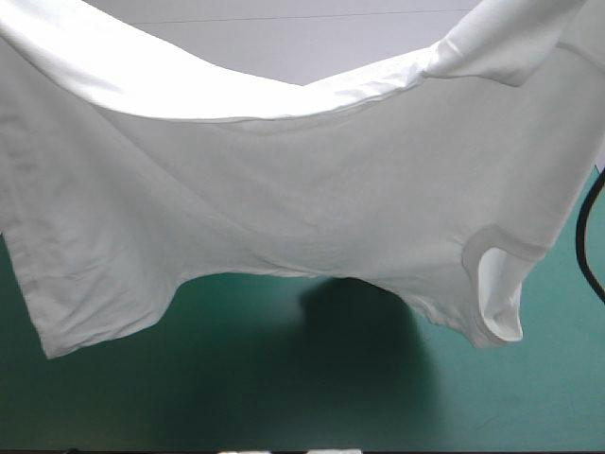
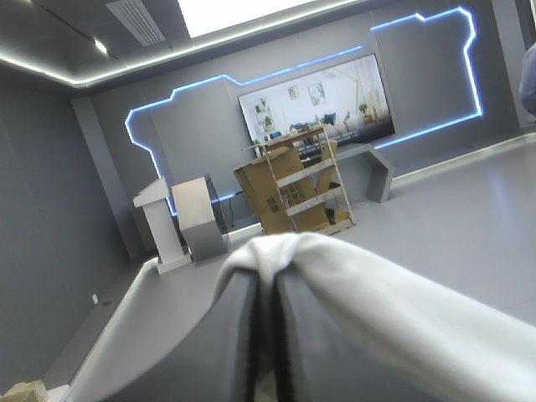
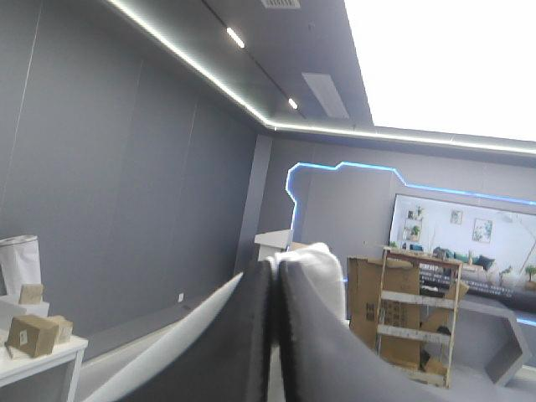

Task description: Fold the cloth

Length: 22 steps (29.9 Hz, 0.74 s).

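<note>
1. The white T-shirt (image 1: 302, 208) is up in the air over the counter (image 1: 284, 407). It hangs wide and fills most of the high view.
2. Its top edge dips in the middle. One sleeve (image 1: 496, 293) hangs low on the right side.
3. The teal-green counter shows under the shirt, with a dark shadow (image 1: 359, 317) on it.
4. The left fingers (image 2: 234, 335) are pressed almost together, pinching the T-shirt, which drapes over their tip.
5. The right fingers (image 3: 243, 335) pinch the T-shirt the same way.

The right gripper (image 3: 275, 266) pinches the white T-shirt (image 3: 323, 272), which drapes over its raised black tips.
</note>
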Available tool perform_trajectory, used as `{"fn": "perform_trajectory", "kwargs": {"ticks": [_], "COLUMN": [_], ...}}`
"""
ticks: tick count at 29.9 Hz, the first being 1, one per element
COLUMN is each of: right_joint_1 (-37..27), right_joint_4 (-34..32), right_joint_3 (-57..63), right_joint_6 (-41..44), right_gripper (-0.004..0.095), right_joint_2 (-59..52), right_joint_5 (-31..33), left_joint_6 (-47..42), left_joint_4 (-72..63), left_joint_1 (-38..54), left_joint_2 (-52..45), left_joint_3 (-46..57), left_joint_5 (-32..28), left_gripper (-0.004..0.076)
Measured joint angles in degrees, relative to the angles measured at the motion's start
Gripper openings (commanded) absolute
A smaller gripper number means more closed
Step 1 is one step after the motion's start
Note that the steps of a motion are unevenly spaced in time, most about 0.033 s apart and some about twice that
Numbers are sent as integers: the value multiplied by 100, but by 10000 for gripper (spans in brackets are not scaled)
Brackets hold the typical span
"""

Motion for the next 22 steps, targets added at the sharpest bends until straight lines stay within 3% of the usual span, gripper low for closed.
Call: {"fn": "perform_trajectory", "kwargs": {"ticks": [10, 22], "right_joint_1": [0, 0], "right_joint_4": [-65, 127], "right_joint_3": [-62, -21], "right_joint_6": [-25, 147], "right_gripper": [-17, -17], "right_joint_2": [343, 2447], "right_joint_5": [-33, 1091], "left_joint_6": [4, -463], "left_joint_4": [53, 162], "left_joint_1": [0, 0], "left_joint_2": [208, 2023], "left_joint_3": [51, 1597], "left_joint_5": [140, 237], "left_gripper": [19, 19]}}
